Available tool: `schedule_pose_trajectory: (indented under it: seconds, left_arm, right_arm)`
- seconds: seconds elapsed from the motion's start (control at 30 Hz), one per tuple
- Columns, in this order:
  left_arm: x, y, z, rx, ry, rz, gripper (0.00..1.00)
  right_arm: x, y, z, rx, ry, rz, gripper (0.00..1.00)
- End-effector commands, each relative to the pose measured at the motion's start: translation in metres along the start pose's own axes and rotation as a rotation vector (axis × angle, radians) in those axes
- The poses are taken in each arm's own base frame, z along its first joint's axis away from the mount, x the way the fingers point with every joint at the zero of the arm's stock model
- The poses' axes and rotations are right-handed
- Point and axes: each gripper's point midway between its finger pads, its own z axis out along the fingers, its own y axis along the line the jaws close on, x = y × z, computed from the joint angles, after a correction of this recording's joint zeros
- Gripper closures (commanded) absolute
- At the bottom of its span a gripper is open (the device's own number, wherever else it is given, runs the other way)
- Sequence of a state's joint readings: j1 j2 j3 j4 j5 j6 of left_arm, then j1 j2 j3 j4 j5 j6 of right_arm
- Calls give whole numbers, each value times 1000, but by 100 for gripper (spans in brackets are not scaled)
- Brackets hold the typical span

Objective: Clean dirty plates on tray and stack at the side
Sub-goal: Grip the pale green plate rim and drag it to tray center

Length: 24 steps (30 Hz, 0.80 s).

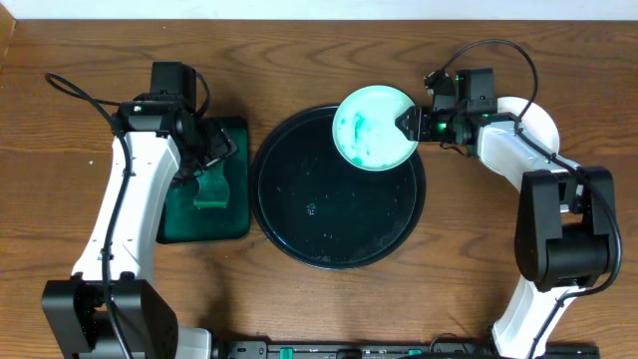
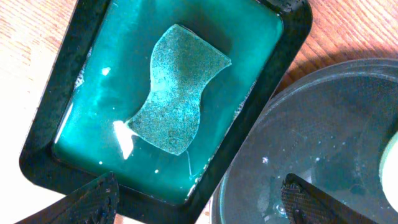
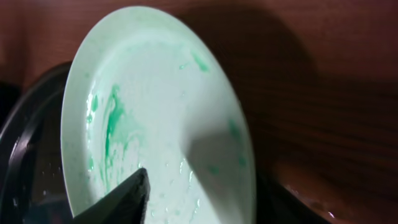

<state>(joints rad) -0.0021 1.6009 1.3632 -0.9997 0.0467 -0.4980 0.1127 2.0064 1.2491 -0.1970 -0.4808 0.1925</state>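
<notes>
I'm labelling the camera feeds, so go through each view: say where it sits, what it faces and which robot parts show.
Overhead: above the table, looking straight down on the black tray, green tray and both arms.
Left wrist: on the left arm, looking down at the sponge in the green tray; open left gripper at the bottom.
Right wrist: on the right arm, close on the smeared plate the right gripper holds; both fingers show.
Shared: both wrist views catch the black tray.

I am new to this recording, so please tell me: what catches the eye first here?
A pale plate smeared with teal-green, held tilted by the right gripper over the far rim of the big black tray. Next, at the left, a sponge lying in green liquid in a small dark tray.
</notes>
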Motion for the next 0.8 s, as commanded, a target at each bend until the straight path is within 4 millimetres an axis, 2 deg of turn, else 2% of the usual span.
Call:
schedule_pose_trajectory:
  seconds: [0.0,0.03,0.07,0.1,0.13,0.2,0.4,0.5,0.53,0.77]
  left_arm:
    - [3,2,-1,-5,4,-6,16]
    - [3,2,-1,-6,5,-6,16]
    - [3,2,-1,-6,6,-6,16]
    - [3,3,-1,-8,7,-6,16]
    - [4,3,-1,-8,9,-6,16]
    - [4,3,-1,-9,10,-6,16]
    - [4,3,-1,-9,10,-6,16]
    - [4,3,-1,-9,10,-6,16]
    - [4,3,-1,-9,11,-6,16]
    - [4,3,-1,-9,11,-6,16]
  right_arm:
    - [3,-1,5,23,3,72,69]
    - [3,-5,5,48,1,101,77]
    - [3,-7,5,57,1,112,78]
    - [4,-7,5,57,3,114,84]
    - [4,-7,5,57,4,123,94]
    - [5,-7,5,57,6,134,99]
    - [8,-6,5,59,19,146,99]
    - [9,-4,6,57,23,142,79]
    - [9,-3,7,56,23,139,76]
    - [6,13,13,34,7,99,79]
